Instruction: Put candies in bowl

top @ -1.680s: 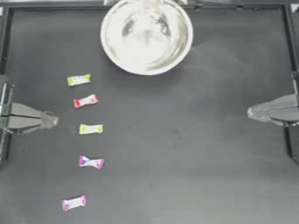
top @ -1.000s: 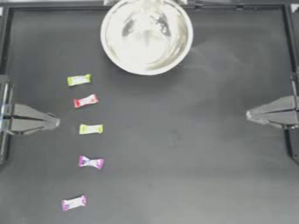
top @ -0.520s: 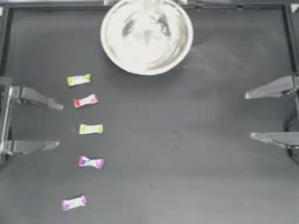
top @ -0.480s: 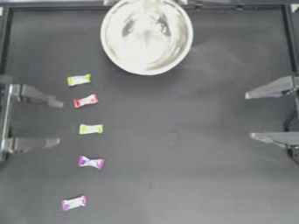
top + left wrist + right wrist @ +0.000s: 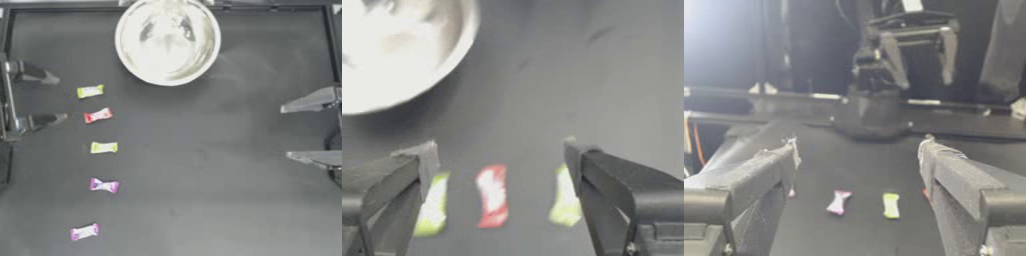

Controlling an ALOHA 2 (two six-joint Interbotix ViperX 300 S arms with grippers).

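I am holding my left gripper [image 5: 45,97] wide apart at the left edge of the top view, its 2 jaws bracketing the upper candies. The red candy [image 5: 98,115] is lying just right of my lower jaw, its long axis running roughly left to right, slightly tilted; a yellow-green candy [image 5: 90,91] is sitting above it, another [image 5: 103,147] below. My left arm is far nearer than my right gripper [image 5: 306,131], waiting equally spread at the right edge. All 5 candies are lying outside the bowl [image 5: 167,41], top centre. My left wrist view is showing red [image 5: 493,194] centred between my jaws; the 2 pink-purple candies [image 5: 103,185] do not appear in it.
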